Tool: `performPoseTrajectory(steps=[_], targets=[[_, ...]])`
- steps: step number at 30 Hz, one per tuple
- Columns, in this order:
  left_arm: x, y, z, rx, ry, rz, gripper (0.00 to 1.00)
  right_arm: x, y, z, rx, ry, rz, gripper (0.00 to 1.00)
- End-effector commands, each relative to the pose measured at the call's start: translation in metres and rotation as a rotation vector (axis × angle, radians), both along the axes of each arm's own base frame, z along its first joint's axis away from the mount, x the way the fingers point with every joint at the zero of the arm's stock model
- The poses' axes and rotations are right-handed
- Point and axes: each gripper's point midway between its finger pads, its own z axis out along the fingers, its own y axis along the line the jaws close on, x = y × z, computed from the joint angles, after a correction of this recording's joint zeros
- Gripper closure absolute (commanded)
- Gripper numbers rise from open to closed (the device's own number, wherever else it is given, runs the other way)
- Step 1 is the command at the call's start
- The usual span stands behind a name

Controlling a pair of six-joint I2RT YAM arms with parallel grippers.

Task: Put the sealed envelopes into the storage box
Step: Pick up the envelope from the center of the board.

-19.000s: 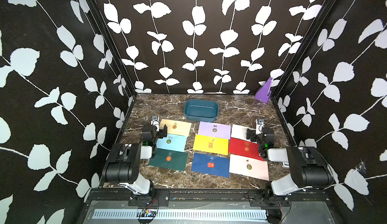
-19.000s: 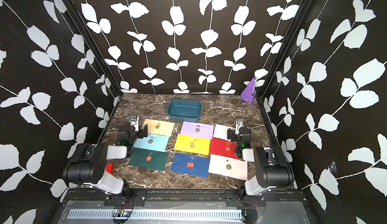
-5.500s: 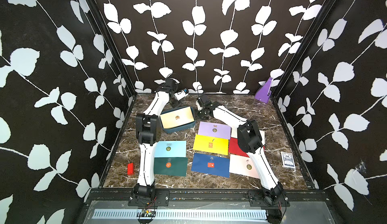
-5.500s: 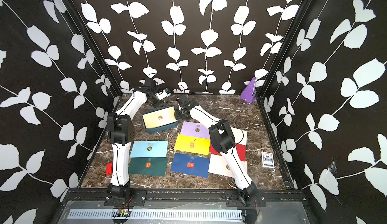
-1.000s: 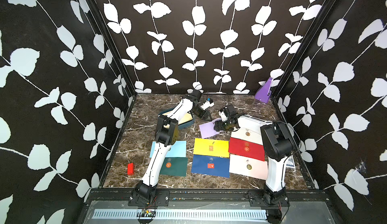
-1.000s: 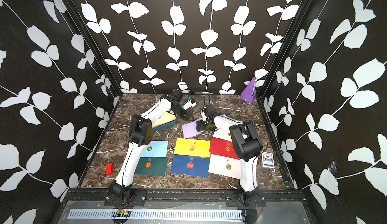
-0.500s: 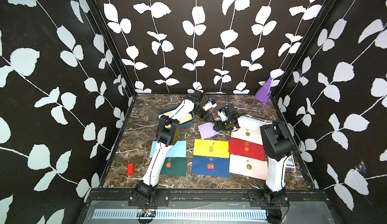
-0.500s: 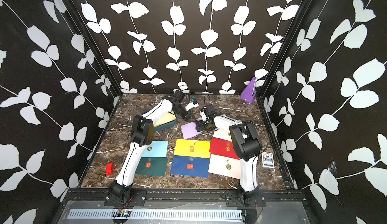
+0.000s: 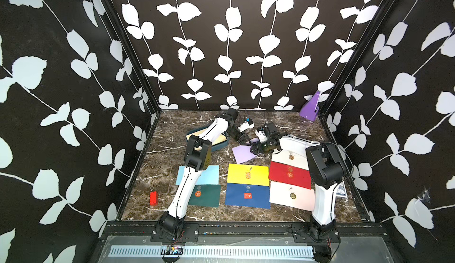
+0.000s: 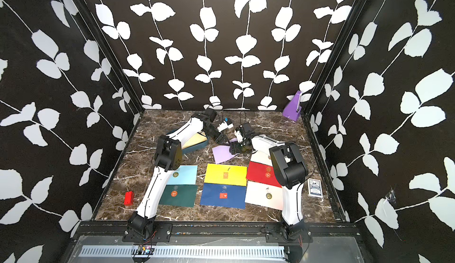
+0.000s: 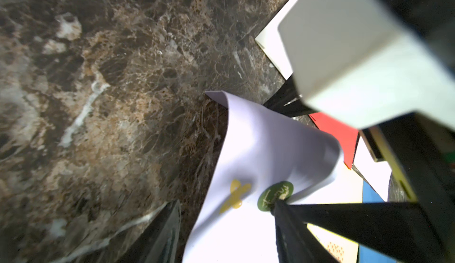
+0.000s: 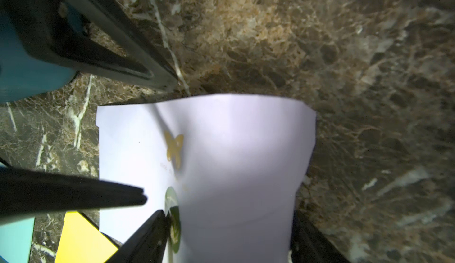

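The lilac envelope [image 9: 242, 154] lies right of the storage box [image 9: 222, 145], one end bowed up off the marble surface [image 9: 170, 156]. It is gripped across its width by the right tool [image 12: 229, 227]. The left tool [image 9: 242, 140] is seen open beside it. The paper is judged light, floppy, best held at an edge.

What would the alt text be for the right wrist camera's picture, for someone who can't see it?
A lilac envelope bows upward off a brown marble table, showing a gold butterfly sticker and a round green seal. Black end effector fingers close in on it from several sides. A corner of the teal storage box and a yellow envelope show at the edges.
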Motion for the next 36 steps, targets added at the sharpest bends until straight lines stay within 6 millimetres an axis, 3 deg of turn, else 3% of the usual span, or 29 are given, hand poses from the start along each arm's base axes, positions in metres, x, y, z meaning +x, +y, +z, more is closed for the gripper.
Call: performPoseTrajectory(steps=[1, 6, 12, 23, 30, 36], targets=[[-0.005, -0.004, 0.008, -0.030, 0.006, -0.031, 0.37, -0.016, 0.001, -0.024, -0.010, 0.070, 0.032, 0.24], [-0.008, -0.005, 0.007, -0.041, 0.019, -0.043, 0.40, -0.013, 0.002, -0.022, -0.009, 0.054, 0.040, 0.24], [-0.009, -0.007, 0.017, -0.062, 0.020, -0.049, 0.67, -0.011, -0.001, -0.024, -0.027, 0.052, 0.029, 0.24], [0.004, -0.007, 0.040, -0.058, -0.052, -0.006, 0.97, -0.003, -0.015, -0.015, -0.080, 0.005, -0.001, 0.15], [0.009, -0.003, 0.059, -0.044, -0.111, 0.012, 1.00, 0.017, -0.031, 0.020, -0.080, -0.071, -0.039, 0.06], [0.011, -0.001, 0.090, -0.056, -0.168, 0.029, 1.00, 0.022, -0.046, 0.062, -0.094, -0.147, -0.061, 0.01]])
